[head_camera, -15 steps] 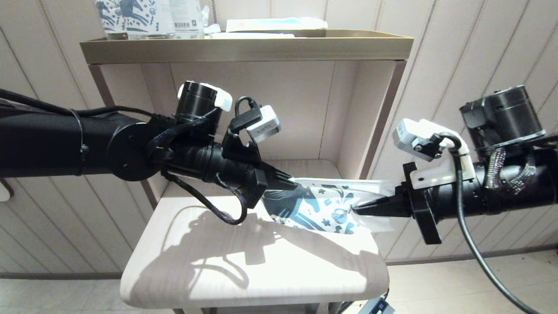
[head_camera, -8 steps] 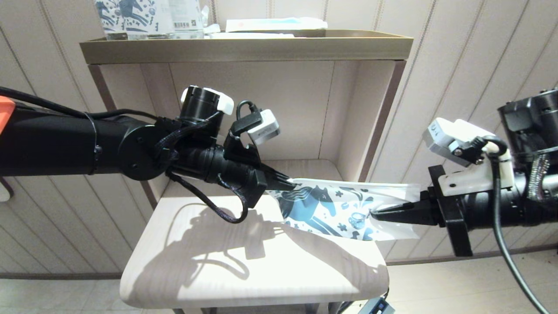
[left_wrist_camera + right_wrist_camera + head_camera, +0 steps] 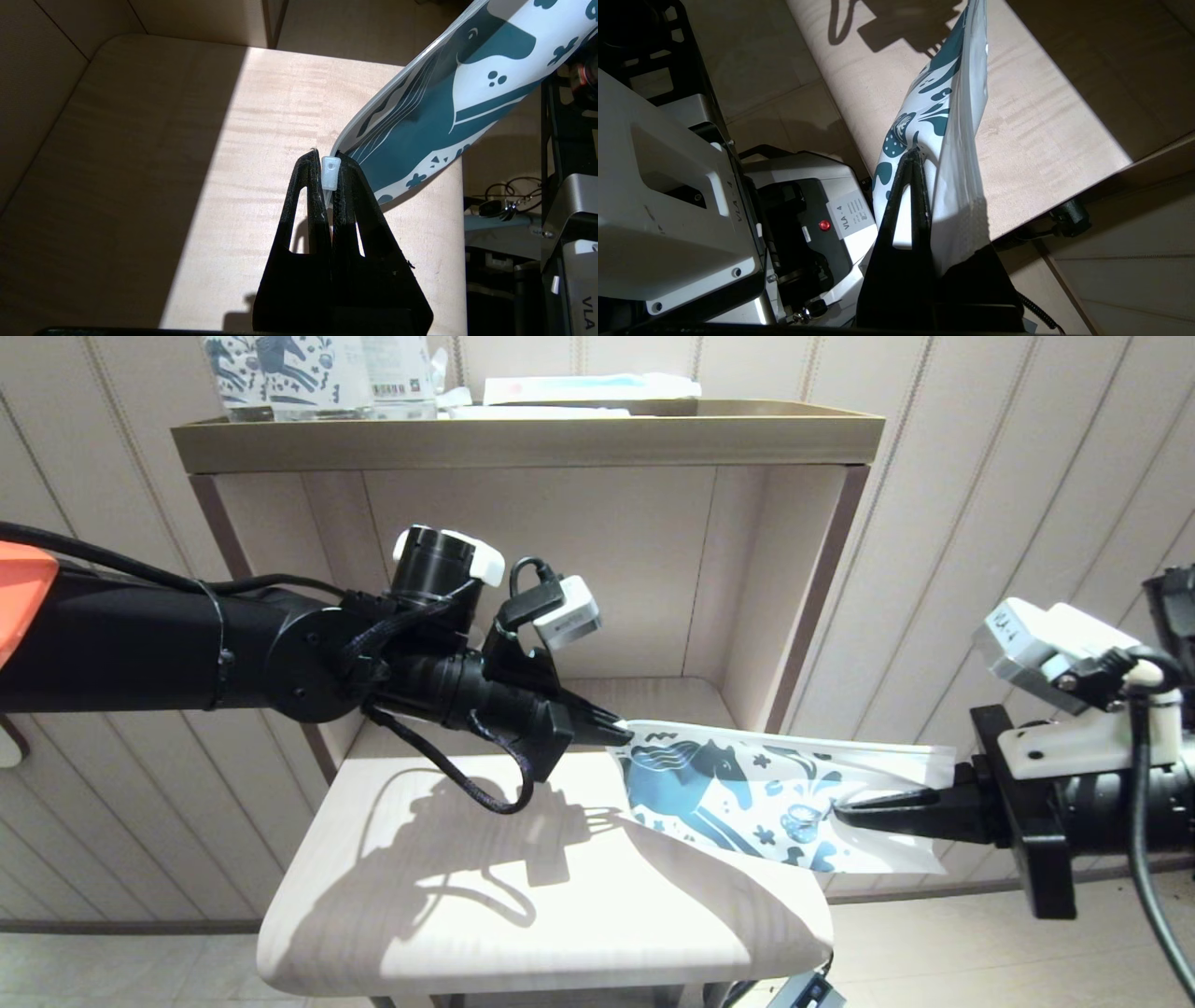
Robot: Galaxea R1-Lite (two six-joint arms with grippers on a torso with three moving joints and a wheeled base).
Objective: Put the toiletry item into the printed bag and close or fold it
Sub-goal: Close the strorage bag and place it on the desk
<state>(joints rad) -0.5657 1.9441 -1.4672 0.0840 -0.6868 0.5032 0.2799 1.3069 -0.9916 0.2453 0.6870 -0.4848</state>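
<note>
I see the printed bag stretched in the air above the table, between both arms. My left tool is clenched on its one end; my right tool is clenched on its other, clear end.

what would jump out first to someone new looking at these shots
The printed bag, with its dark teal horse, is stretched in the air above the pale wooden table. The left tool pinches one end, by a small white slider, and the right tool pinches the other. Horse-printed packs stand on the shelf above.
</note>
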